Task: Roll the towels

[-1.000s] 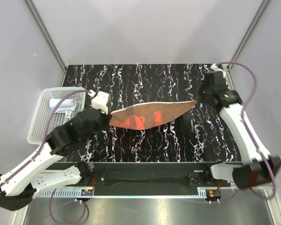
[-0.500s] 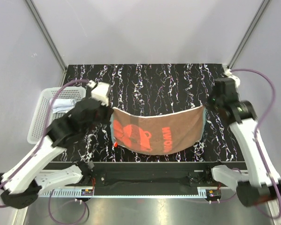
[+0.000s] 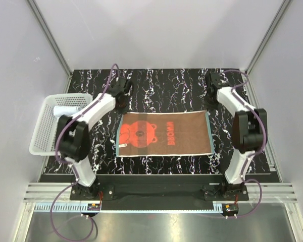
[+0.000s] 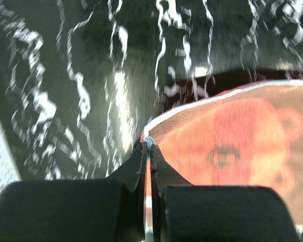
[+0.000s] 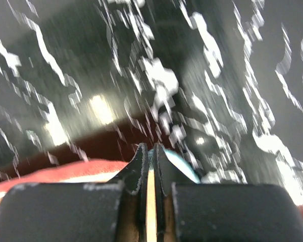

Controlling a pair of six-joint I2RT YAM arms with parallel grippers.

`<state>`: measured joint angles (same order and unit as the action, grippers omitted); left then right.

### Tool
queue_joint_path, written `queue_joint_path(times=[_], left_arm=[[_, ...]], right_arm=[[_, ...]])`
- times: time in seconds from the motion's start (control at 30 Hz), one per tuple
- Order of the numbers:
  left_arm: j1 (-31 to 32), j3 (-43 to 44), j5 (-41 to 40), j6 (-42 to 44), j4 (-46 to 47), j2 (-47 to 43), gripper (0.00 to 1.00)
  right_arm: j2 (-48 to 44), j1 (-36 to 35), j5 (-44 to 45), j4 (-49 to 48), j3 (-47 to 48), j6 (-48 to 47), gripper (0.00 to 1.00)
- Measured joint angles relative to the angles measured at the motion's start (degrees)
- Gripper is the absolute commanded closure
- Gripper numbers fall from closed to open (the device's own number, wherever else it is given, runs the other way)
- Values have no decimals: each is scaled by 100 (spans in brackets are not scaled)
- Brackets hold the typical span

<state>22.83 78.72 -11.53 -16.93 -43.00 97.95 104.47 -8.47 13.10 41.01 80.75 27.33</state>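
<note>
Basket (image 3: pixel 40 132) blocks left; towel (image 3: pixel 164 133) covers table's (image 3: pixel 166 85) middle.

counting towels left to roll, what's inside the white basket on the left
One pale towel lies bunched at the far end of the basket. Anything beneath it is covered and cannot be seen.

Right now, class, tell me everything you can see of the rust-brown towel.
The rust-brown towel looks like soft terry cloth, a rectangle spread nearly flat on the black marbled table, long side running left to right. A red-orange bear face fills its left end, orange lettering sits beside it, and a teal edge trims the right side. The left claw pinches its far left corner and the right claw its far right corner; the far edge seems slightly raised there.
</note>
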Motion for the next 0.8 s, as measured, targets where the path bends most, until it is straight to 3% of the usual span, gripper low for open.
queue_joint_path(times=[0.2, 0.23, 0.3, 0.33, 0.43, 0.47, 0.53, 0.63, 0.67, 0.8], left_arm=[[-203, 1019, 81, 7, 31, 1241, 100], [-256, 1196, 83, 20, 22, 1390, 100], [-374, 1528, 79, 46, 2, 1652, 97], [-433, 1679, 79, 66, -7, 1773, 78], [-590, 2046, 87, 214, -76, 2022, 35], [-634, 2107, 87, 238, -87, 2052, 19], [-704, 2120, 79, 249, -111, 2022, 6], [-745, 1777, 81, 173, 28, 1738, 7], [-734, 1526, 90, 127, 63, 1532, 13], [-638, 79, 153, -273, 212, 103, 17]], right_arm=[[1373, 195, -133, -162, 1373, -181, 100], [1582, 238, -155, -157, 1635, -205, 96], [1893, 317, -186, -127, 2046, -251, 68], [2002, 350, -201, -107, 2203, -251, 32], [2304, 472, -232, 72, 2763, -363, 1], [2330, 501, -232, 114, 2846, -400, 0], [2297, 542, -223, 188, 2859, -463, 0], [1939, 584, -151, 92, 2267, -498, 0], [1711, 588, -92, 46, 1928, -505, 0], [485, 640, 101, -127, 393, -472, 0]])
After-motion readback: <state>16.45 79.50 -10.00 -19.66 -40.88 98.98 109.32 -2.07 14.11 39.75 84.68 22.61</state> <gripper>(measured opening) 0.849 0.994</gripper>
